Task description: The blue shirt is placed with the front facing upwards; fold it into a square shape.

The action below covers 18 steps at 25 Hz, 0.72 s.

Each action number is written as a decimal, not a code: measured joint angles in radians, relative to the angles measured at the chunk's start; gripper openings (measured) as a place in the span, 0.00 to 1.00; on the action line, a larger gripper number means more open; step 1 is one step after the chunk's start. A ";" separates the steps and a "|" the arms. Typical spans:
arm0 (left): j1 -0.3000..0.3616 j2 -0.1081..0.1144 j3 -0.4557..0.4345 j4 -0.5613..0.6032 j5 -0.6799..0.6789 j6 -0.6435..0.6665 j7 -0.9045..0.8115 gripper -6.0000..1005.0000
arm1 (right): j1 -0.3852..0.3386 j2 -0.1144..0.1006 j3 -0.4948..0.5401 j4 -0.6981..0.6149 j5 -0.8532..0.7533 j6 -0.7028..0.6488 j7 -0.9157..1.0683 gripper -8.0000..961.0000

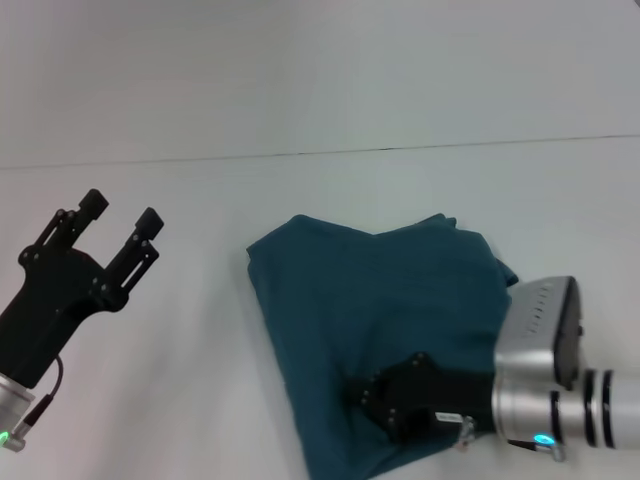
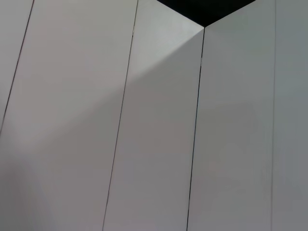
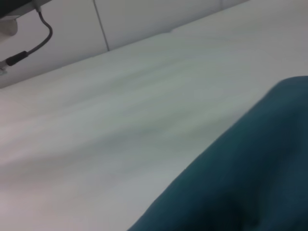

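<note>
Your right gripper [image 1: 385, 400] sits on the bunched blue shirt [image 1: 390, 300] at 5 o'clock; you cannot tell its grip. Your left gripper [image 1: 120, 220] hangs open and empty at 9 o'clock. The fold looks half done, so next you likely flatten it square.

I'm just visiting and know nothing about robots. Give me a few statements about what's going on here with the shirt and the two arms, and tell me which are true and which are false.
1. The blue shirt lies partly folded on the white table. True.
2. The left gripper is gripping the shirt. False: it is off to the left of the shirt, apart from it, fingers open.
3. The right gripper is at the shirt's near edge. True.
4. The white "FREE!" print faces up in plain sight. False: no print shows, only plain blue cloth.
5. The shirt is spread flat with both sleeves out. False: it is bunched into a compact, uneven shape.
</note>
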 joint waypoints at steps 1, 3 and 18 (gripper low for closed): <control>0.000 0.000 -0.001 0.001 0.000 0.000 0.001 0.72 | 0.017 0.001 0.002 0.016 0.002 0.009 0.000 0.02; 0.000 0.000 -0.002 0.002 0.000 0.000 0.002 0.72 | 0.052 0.002 0.006 0.050 0.015 0.031 0.001 0.02; -0.007 0.002 -0.002 0.006 -0.003 0.000 0.002 0.72 | 0.221 0.010 0.008 0.134 0.067 0.108 0.090 0.02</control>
